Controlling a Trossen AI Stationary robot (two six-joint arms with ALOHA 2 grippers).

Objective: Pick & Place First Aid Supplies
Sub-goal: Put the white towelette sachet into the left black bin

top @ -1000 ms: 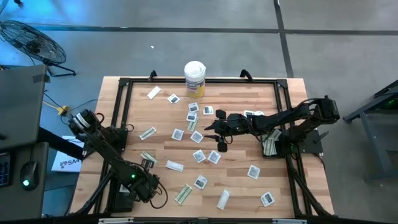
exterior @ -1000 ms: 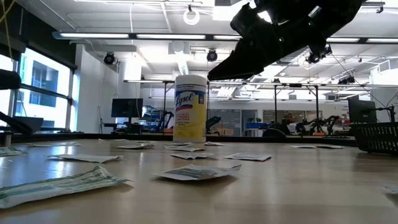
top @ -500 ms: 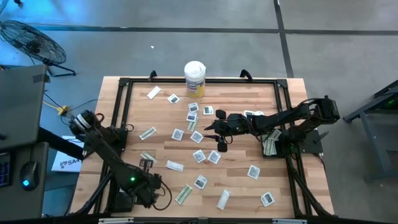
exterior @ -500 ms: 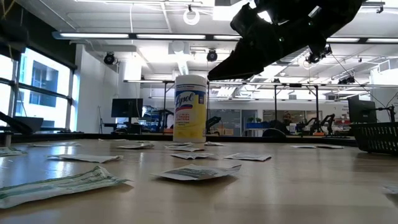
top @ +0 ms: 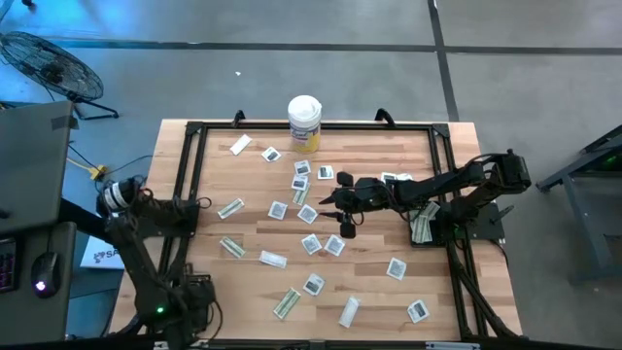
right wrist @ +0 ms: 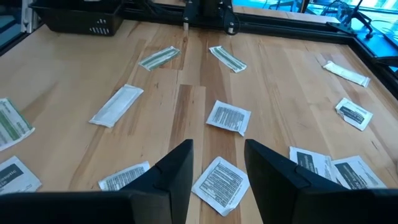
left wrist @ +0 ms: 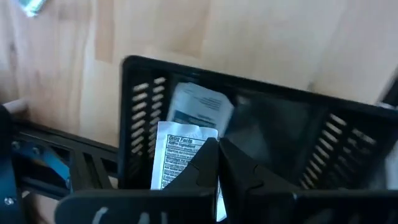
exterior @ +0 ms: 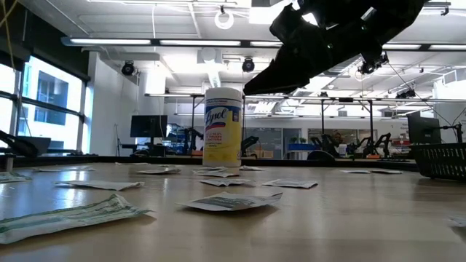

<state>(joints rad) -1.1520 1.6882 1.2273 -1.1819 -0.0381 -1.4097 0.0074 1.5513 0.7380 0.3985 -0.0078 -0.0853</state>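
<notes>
You had barely started: one packet sat in the left basket (left wrist: 134, 112), another in your closed left gripper (left wrist: 217, 163) over it, most sachets (top: 309, 242) lay on the table (top: 389, 156), right gripper (right wrist: 216, 163) spread empty above them

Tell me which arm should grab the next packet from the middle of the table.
Right. The right gripper hangs open above the packets mid-table, one square packet just below its fingers. The left gripper is shut over a black basket at the table's left front corner.
</notes>
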